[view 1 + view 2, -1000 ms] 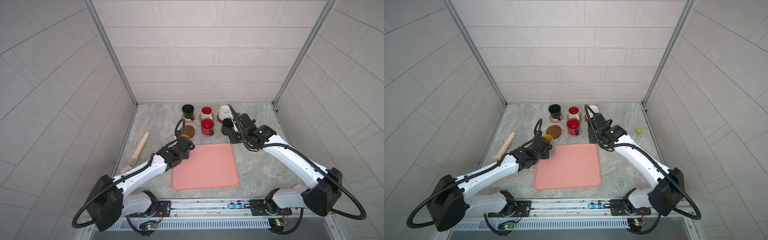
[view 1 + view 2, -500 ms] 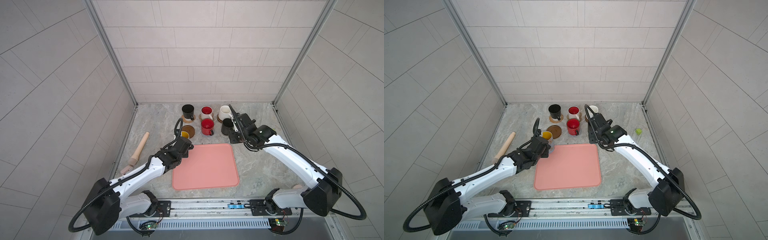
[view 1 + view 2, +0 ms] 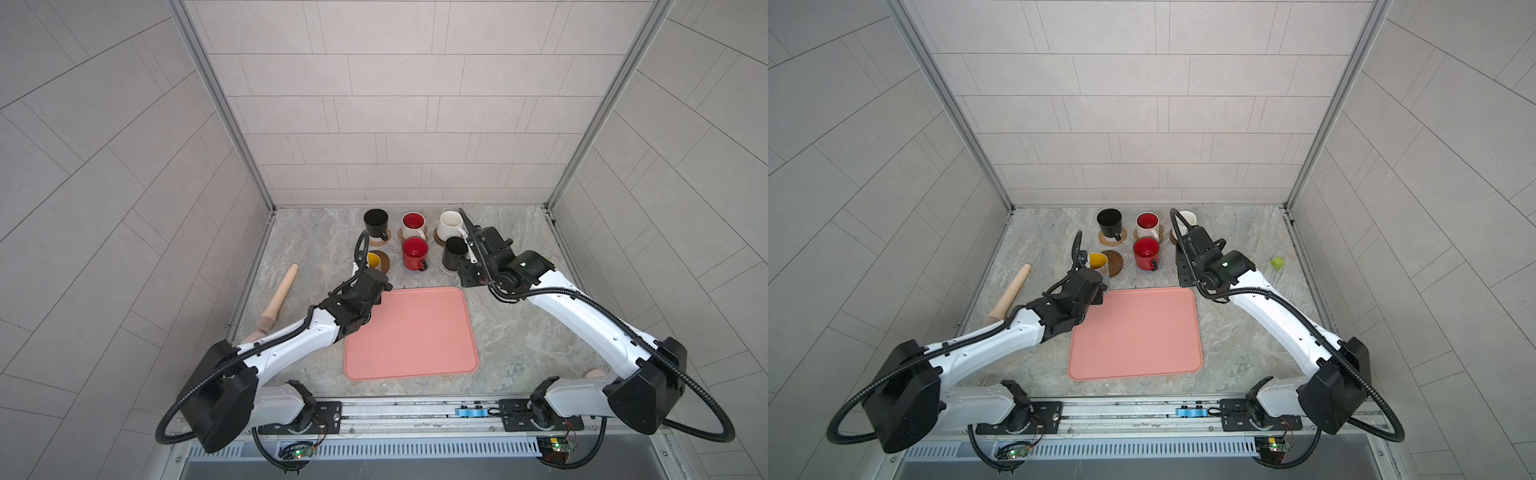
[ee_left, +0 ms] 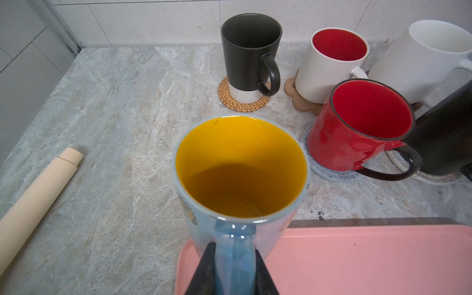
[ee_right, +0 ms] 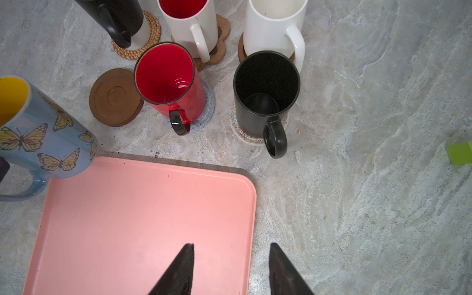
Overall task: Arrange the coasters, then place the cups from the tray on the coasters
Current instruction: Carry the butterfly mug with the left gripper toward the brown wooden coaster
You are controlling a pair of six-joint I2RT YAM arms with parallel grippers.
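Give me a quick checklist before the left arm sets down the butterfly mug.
1. Grip: left hand shut on blue mug handle: ok.
2. Target: brown coaster bare: ok.
3. Mug centred above that coaster: not ok, it hangs by the tray corner.
4. Gap to the red mug beside the coaster: cannot tell.
5. Other arm: right hand open, empty, at the tray's edge: ok.

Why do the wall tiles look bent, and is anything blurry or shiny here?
Both top views: the wide lens bows the wall tiles at the edges. Left wrist view: the blue mug is so close its handle looks soft. Right wrist view: a small glint inside the red mug; the tray casts a thin shadow.
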